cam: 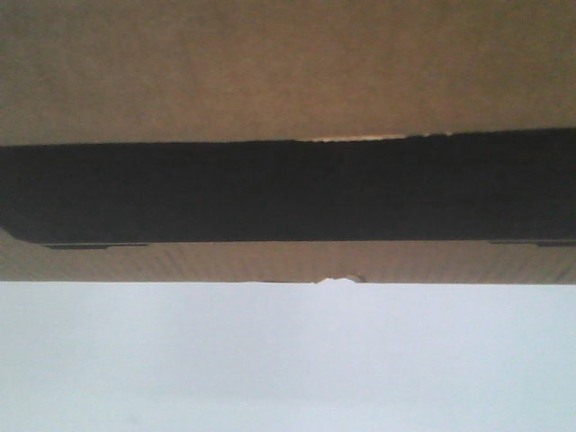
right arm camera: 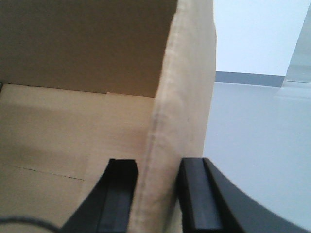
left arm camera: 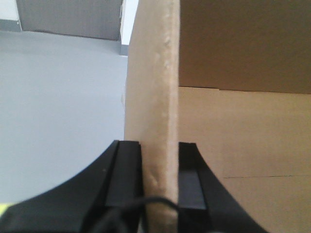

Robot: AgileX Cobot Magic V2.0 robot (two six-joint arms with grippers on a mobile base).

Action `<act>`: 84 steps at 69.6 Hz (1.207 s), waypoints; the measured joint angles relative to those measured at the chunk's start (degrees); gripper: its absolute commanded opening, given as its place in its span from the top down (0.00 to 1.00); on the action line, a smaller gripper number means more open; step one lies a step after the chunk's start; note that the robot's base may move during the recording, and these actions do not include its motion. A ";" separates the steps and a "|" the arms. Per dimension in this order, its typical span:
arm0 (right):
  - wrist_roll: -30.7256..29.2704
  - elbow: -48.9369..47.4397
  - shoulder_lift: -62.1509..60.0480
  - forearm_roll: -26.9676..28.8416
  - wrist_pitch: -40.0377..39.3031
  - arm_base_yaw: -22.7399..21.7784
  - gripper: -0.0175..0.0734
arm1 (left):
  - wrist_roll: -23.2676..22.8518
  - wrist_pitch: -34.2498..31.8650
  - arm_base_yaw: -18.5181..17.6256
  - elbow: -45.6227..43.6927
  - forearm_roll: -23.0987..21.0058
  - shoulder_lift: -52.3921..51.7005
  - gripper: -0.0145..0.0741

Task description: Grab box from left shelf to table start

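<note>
The cardboard box (cam: 288, 72) fills the upper part of the front view, its black panel (cam: 288, 189) running across it, and the pale table (cam: 288, 360) shows below its lower edge. Whether the box rests on that surface or hangs just over it cannot be told, and the shelf is out of sight. Each arm pinches one side wall: the left gripper (left arm camera: 159, 148) is closed down to the thickness of the left wall (left arm camera: 153, 73), with one finger outside and one inside. The right gripper (right arm camera: 156, 165) clamps the right wall (right arm camera: 187, 73) the same way. Both holds are on single sheets of corrugated board, so the likeliest trouble is a wall bending, creasing or tearing under the box's weight, or sliding out from between the smooth fingers. If the two arms move unevenly, the box could twist or tilt and one grip could let go, dropping a corner onto the table or past its edge to the grey floor (left arm camera: 58, 97).
</note>
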 measured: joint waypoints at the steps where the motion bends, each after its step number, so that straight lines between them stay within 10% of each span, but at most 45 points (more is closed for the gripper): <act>1: 0.00 0.00 0.00 0.00 0.00 0.00 0.75 | 0.00 0.00 0.00 0.00 0.00 0.00 0.94; 84: 0.00 0.00 0.00 0.10 0.00 0.00 0.75 | 0.00 0.23 0.00 0.00 0.00 0.00 0.94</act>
